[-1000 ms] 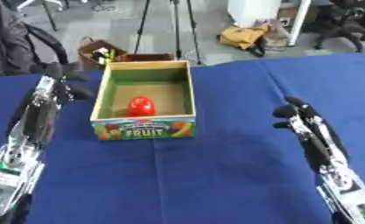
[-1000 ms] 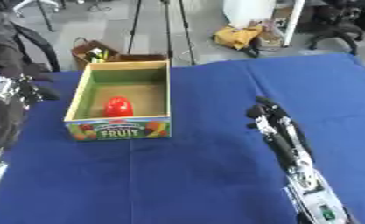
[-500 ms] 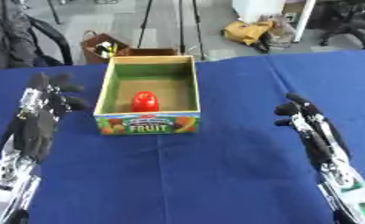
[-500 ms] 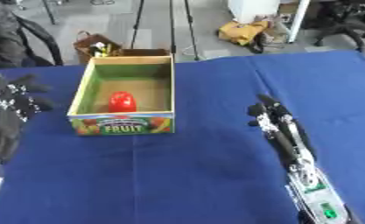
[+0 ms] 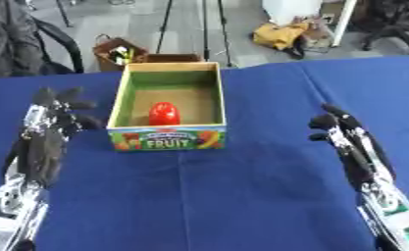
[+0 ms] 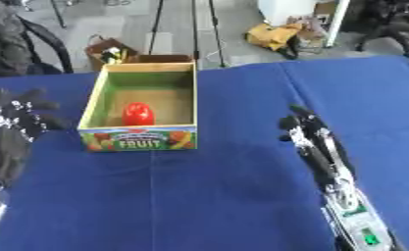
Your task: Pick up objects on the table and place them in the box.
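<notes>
**Red thing in the box, both hands empty**

Sits inside the box (image 5: 167,105): one round red thing (image 5: 164,113), down on the brown floor, near the middle. Stands on the blue bench (image 5: 233,196), front side reading "FRUIT". Hangs just left of the box, not touching it: left hand (image 5: 56,111), fingers spread wide, holding nothing. Hangs well to the right of the box: right hand (image 5: 334,125), fingers loose and mostly straight, holding nothing too. Both hands black, above the blue cloth.

Left hand holds still by the box

The left hand (image 5: 57,110) now sits lower, just left of the box (image 5: 167,139) wall, fingers spread over the blue table (image 5: 242,196).
</notes>
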Available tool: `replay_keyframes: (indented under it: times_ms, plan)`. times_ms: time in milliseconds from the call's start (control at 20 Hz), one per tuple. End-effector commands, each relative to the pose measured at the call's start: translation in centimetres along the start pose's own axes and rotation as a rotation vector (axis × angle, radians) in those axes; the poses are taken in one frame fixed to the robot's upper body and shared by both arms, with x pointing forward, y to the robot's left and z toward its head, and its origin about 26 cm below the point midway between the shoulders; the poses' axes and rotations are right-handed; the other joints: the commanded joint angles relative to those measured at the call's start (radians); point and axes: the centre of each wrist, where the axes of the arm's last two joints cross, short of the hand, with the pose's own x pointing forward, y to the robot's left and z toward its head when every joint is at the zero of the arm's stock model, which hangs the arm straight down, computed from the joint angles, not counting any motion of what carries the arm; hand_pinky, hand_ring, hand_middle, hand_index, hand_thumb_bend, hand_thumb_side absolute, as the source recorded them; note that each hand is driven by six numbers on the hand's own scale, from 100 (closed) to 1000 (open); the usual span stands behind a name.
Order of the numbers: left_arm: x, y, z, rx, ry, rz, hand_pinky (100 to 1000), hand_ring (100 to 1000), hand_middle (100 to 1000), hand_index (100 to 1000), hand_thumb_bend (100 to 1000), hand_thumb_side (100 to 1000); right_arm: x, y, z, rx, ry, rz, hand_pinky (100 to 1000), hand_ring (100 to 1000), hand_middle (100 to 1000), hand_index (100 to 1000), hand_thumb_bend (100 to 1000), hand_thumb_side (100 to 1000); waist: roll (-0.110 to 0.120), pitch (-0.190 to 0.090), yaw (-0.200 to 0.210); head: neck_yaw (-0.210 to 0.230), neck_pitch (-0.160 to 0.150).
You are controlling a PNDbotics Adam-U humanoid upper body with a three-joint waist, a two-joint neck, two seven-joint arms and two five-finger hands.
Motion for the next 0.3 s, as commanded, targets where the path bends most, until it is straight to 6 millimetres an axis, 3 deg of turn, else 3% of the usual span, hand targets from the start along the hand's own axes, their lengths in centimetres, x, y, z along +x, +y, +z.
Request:
replay_keyframes:
  times_ms: [50,300]
  plan:
    - [0.7,0.23,-0.24,0.0,-0.029,-0.005,658,567,641,868,301,1000,0.97,-0.35,-0.59,0.004,-0.035,0.015,651,742,656,895,209,648,0.0,-0.014,-0.001,0.0,0.004]
    - [0.54,0.16,-0.12,-0.005,-0.024,-0.004,658,567,640,867,301,1000,0.98,-0.32,-0.56,0.006,-0.035,0.015,651,742,656,895,210,648,0.0,-0.017,0.003,-0.002,0.002]
